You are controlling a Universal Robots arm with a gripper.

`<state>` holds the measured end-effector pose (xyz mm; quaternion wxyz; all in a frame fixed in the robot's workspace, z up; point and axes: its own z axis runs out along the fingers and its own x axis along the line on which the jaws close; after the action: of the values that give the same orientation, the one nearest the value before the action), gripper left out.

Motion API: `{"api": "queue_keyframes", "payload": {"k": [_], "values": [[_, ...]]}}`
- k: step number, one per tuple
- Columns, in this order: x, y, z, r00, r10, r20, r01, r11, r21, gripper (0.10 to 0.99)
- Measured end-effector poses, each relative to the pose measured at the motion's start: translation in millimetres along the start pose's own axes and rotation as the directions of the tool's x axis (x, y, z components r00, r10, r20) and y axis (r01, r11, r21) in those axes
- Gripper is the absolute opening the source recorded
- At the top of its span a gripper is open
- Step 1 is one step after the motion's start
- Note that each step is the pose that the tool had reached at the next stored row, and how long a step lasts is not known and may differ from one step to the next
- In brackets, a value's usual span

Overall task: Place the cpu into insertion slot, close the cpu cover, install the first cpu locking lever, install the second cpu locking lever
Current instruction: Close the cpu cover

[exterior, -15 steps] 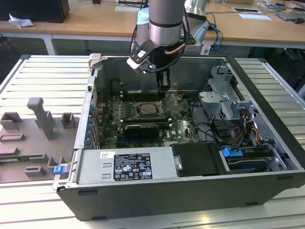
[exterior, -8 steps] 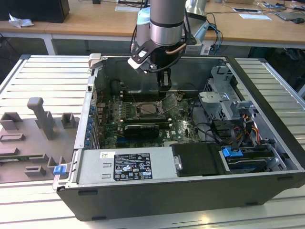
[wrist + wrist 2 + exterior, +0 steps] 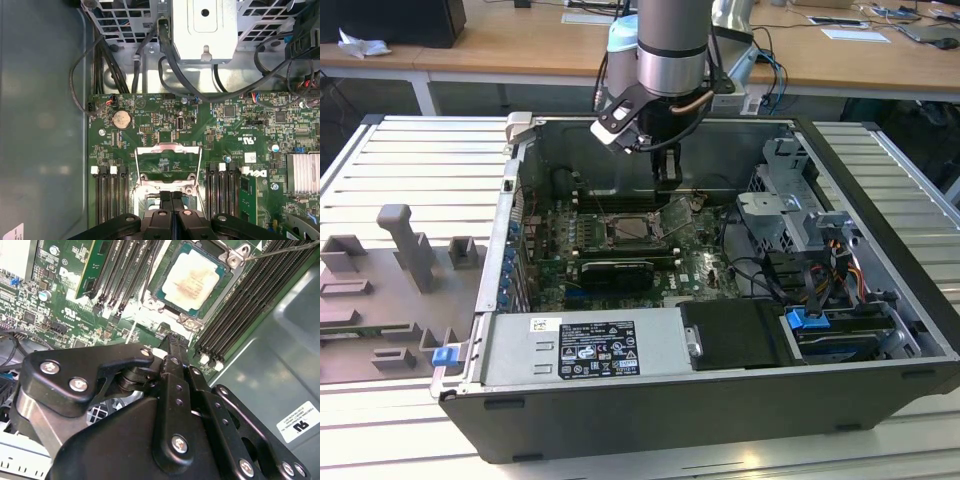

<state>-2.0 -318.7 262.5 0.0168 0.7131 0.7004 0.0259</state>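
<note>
Cpu (image 3: 195, 282) lies seated in the slot (image 3: 186, 319) just ahead of the tool (image 3: 171, 340), which hangs closed together on nothing, likely so its tip can press the raised cover (image 3: 169, 148) down over it.

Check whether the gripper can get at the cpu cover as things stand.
Probably yes. The gripper hangs inside the open case, fingers shut, right beside the cpu cover, which stands swung up off the cpu. Nothing lies between them, as far as the wrist views show.
</note>
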Motion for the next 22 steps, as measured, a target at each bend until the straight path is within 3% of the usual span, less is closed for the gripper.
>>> {"api": "queue_keyframes", "payload": {"k": [22], "values": [[0.1,4.0,-0.6,1.0000,0.000,0.0000,0.000,1.0000,0.000,0.106]]}}
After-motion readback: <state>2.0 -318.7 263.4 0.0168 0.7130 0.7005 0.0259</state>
